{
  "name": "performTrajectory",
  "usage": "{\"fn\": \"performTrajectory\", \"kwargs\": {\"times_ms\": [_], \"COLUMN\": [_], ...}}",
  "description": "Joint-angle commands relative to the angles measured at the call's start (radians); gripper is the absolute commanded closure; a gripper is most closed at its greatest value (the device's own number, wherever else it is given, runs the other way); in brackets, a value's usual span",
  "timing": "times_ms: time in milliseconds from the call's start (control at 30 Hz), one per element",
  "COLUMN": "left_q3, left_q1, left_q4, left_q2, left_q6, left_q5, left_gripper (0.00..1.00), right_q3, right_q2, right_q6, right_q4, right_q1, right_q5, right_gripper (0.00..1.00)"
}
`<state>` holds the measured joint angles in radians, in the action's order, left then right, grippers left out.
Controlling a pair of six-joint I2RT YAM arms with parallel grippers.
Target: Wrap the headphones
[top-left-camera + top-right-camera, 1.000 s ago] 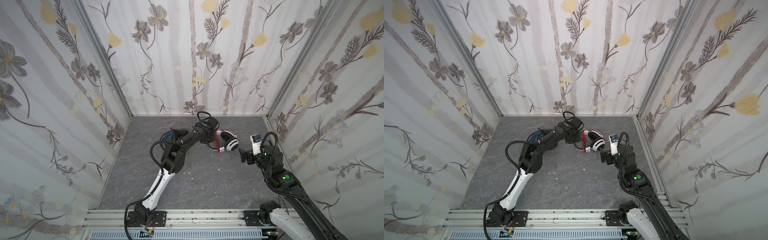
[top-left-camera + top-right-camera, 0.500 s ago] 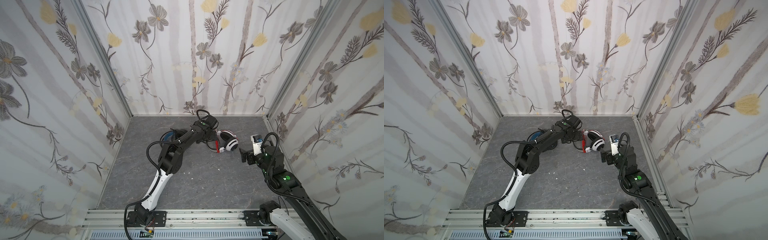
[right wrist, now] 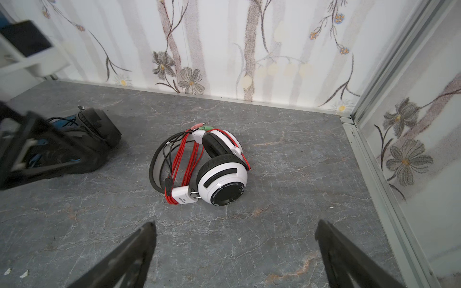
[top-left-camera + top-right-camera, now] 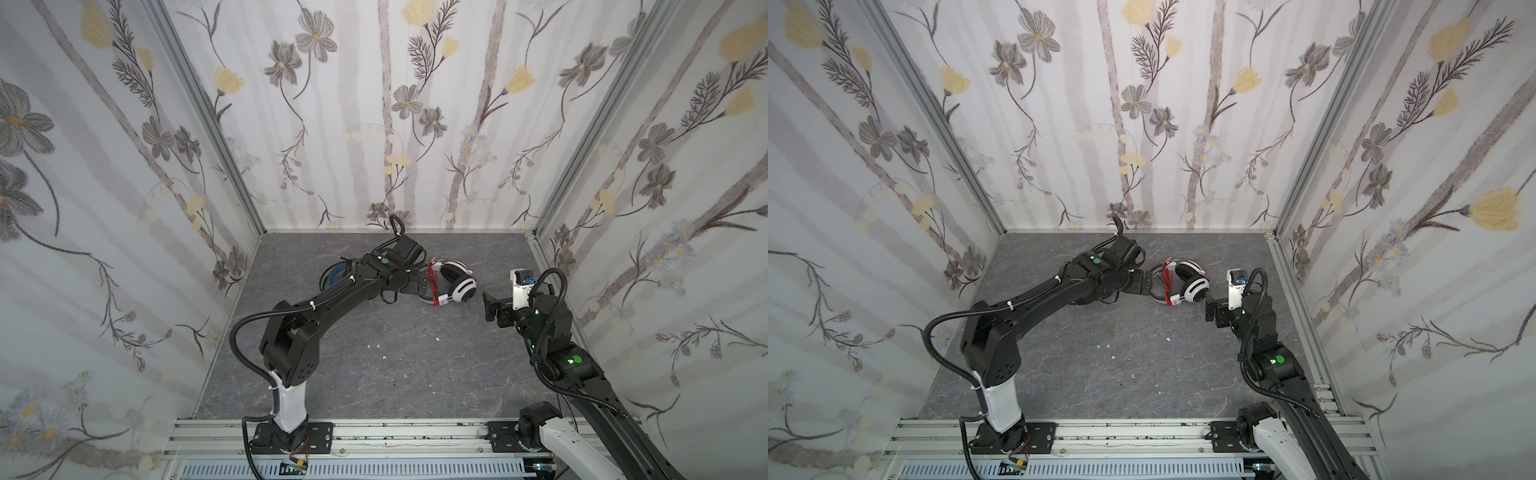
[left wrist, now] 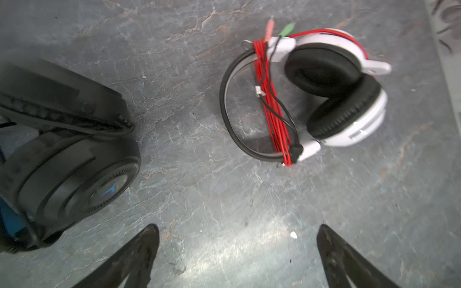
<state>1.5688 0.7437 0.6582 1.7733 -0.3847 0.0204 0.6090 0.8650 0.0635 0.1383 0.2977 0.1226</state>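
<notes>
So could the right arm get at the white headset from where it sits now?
Probably yes. The right tool is open and empty, facing the white headset across bare table. The left tool, also open, hovers at its far side, beside the black headset.

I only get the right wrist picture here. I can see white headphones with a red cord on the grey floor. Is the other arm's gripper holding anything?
Observer: No. In the left wrist view the left gripper is open, with only bare floor between its fingers.
Operator: There's a dark lump at the edge of my picture. What is it?
Observer: Black headphones; the left wrist view shows a blue mark on the earcup.
Operator: Where is my arm compared with the white headphones?
Observer: In a top view the right gripper is open, just right of the white headphones, not touching.
</notes>
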Motion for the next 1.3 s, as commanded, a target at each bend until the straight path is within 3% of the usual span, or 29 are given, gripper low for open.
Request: {"fn": "performTrajectory", "kwargs": {"times_ms": [0,100,200,267,433,533,600,800,900,933,1033,1167,1267], "left_q3": [-0.176,-0.323,-0.421,-0.473,-0.682,-0.908,-1.033,-1.113,-1.117,-1.078,-1.075,-1.062,-1.079], "left_q1": [-0.003,-0.015,-0.023,-0.059,-0.251,-0.353,-0.422,-0.559,-0.609,-0.613,-0.642,-0.667,-0.663], "left_q4": [-0.126,-0.123,-0.095,-0.091,-0.311,-0.645,-0.822,-1.119,-1.313,-1.290,-1.530,-1.600,-1.621], "left_q2": [-0.159,-0.281,-0.377,-0.439,-0.637,-0.757,-0.793,-0.631,-0.474,-0.444,-0.302,-0.178,-0.154], "left_q6": [0.056,0.030,0.002,-0.015,0.093,0.266,0.308,0.290,0.275,0.288,0.309,0.294,0.281], "left_q5": [0.071,0.215,0.438,0.513,0.541,0.517,0.490,0.379,0.291,0.272,0.212,0.161,0.177], "left_gripper": [0.00,0.00,0.00,0.00,0.00,0.00,0.00,0.00,0.00,0.00,0.00,0.00,0.00], "right_q3": [-0.064,-0.156,-0.218,-0.260,-0.343,-0.335,-0.296,-0.331,-0.284,-0.278,-0.349,-0.411,-0.408], "right_q2": [-0.006,0.016,0.040,0.045,0.083,0.189,0.278,0.474,0.535,0.552,0.621,0.646,0.642], "right_q6": [0.139,0.252,0.252,0.225,0.136,0.088,0.080,0.011,-0.012,-0.024,-0.020,-0.033,-0.036], "right_q4": [-0.196,-0.346,-0.429,-0.483,-0.667,-0.802,-0.819,-1.079,-1.099,-1.114,-1.325,-1.461,-1.442], "right_q1": [-0.018,-0.038,-0.044,-0.052,-0.115,-0.176,-0.210,-0.246,-0.249,-0.252,-0.282,-0.278,-0.275], "right_q5": [0.085,0.174,0.236,0.264,0.254,0.182,0.159,0.071,0.051,0.051,-0.027,-0.012,-0.009], "right_gripper": [0.00,0.00,0.00,0.00,0.00,0.00,0.00,0.00,0.00,0.00,0.00,0.00,0.00]}}
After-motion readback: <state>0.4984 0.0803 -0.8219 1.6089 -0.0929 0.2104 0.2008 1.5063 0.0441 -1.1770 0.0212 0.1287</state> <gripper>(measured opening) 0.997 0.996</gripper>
